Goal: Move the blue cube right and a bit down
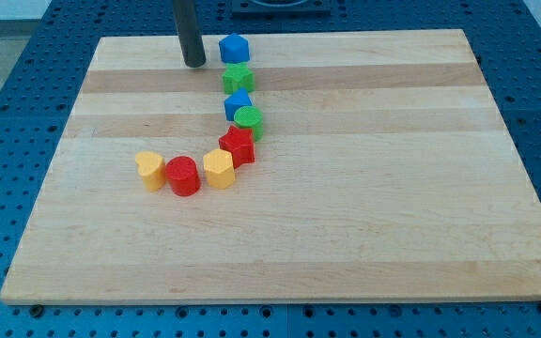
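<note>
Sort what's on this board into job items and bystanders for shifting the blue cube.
Job: my tip; top blue block, just right of it, probably the cube.

Lying about: lower blue block, green star-like block, green cylinder, red star-like block, yellow block of unclear shape, red cylinder, yellow heart-like block, light wooden board.

No legible text, labels, brand marks, numbers or signs observed. The pale wooden tabletop (346, 235) carries no markings, and the small coloured plastic blocks on it show plain, unprinted faces from this view.
</note>
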Controlling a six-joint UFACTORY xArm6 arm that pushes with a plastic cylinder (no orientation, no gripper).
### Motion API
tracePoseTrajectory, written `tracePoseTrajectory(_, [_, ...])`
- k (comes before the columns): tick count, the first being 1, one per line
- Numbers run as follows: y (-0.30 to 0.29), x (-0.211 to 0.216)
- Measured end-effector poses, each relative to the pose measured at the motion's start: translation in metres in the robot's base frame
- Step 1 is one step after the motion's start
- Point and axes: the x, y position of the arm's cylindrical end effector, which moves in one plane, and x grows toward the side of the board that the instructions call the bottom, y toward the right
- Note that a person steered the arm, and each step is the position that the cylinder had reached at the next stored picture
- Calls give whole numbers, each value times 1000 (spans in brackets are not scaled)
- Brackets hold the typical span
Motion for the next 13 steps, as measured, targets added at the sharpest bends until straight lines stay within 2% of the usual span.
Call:
tracePoseTrajectory(4, [40, 0])
tracePoseTrajectory(7, [7, 0])
tracePoseTrajectory(8, [9, -30])
tracePoseTrajectory(11, [23, -35])
tracePoseTrajectory(13, [100, -31])
